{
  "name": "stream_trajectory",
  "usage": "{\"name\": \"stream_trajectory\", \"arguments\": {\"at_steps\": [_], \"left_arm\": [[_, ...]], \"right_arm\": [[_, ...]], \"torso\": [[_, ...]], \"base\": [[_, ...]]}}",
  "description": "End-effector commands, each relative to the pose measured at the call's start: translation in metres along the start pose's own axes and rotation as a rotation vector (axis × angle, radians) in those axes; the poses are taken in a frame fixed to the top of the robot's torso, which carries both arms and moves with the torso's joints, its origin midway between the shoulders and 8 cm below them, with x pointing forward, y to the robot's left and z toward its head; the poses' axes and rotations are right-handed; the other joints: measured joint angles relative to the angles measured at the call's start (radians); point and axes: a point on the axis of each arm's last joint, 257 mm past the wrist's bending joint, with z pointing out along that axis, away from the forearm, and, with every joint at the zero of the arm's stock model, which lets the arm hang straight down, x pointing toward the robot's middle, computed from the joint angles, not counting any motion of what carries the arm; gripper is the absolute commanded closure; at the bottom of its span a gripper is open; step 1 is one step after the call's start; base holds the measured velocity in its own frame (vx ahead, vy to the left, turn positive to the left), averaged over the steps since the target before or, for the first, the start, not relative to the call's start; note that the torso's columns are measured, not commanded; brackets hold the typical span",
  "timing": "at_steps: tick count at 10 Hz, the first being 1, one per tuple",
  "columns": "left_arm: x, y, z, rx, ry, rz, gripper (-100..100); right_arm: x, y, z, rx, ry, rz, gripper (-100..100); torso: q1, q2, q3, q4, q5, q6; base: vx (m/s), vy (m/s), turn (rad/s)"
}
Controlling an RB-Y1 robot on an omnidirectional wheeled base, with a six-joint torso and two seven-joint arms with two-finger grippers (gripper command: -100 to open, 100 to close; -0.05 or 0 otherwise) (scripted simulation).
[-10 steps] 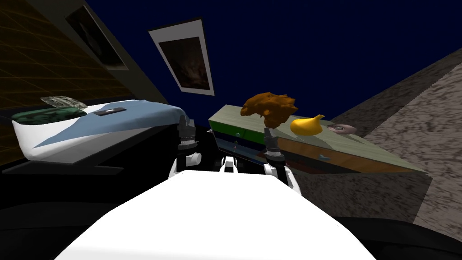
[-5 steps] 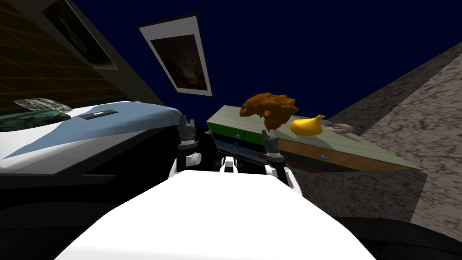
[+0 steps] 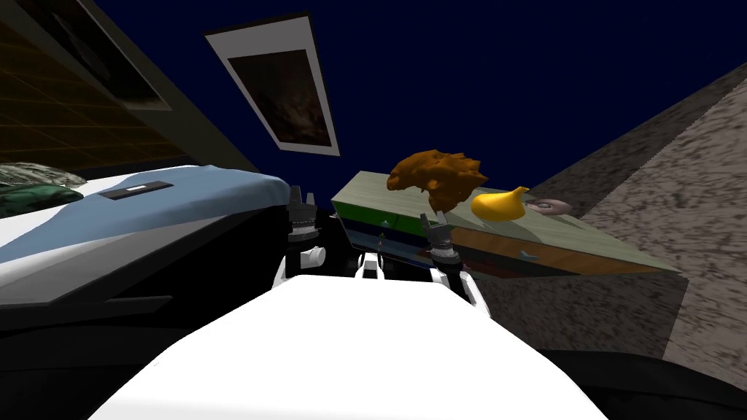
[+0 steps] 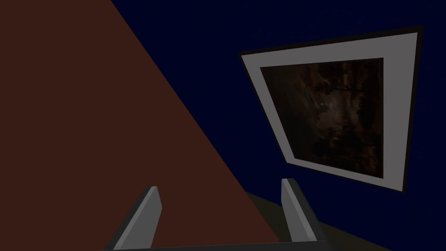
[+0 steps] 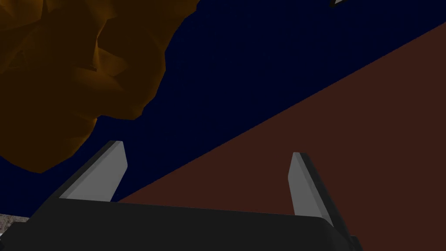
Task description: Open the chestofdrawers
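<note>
Head view: chest of drawers [image 3: 481, 239], standing ahead and to the right against a dark blue wall, its green and brown drawer fronts all seen shut. Three things are listed on its top: brown lumpy object [image 3: 435, 177], yellow gourd-shaped object [image 3: 498, 205], small grey-pink item [image 3: 551, 208]. A bed [image 3: 182, 197] lies to the left. The left hand [image 3: 300, 197] is raised between bed and chest. The right hand [image 3: 433, 222] is raised before the drawer fronts and is judged the working one, being nearer. Left wrist view: fingers are held apart, with nothing between. Right wrist view: fingers are spread and empty, the brown lump beyond one of them. They are presumably kept wide for a handle not yet reached.
</note>
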Motion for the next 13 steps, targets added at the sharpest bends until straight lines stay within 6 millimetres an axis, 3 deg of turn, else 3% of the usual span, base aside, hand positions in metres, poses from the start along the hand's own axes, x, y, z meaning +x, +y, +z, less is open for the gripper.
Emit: {"name": "stream_trajectory", "arguments": {"at_steps": [1, 13], "left_arm": [[0.000, 0.000, 0.000, 0.000, 0.000, 0.000, 0], [0.000, 0.000, 0.000, 0.000, 0.000, 0.000, 0]], "right_arm": [[0.006, -0.003, -0.007, -0.014, 0.020, -0.109, -100], [0.039, -0.018, -0.045, -0.082, 0.111, -0.535, -100]], "torso": [[0.001, -0.001, -0.001, 0.000, 0.000, 0.000], [-0.002, 0.001, 0.001, 0.000, -0.001, 0.000]], "base": [[0.073, 0.046, -0.060], [0.039, 0.033, -0.066]]}}
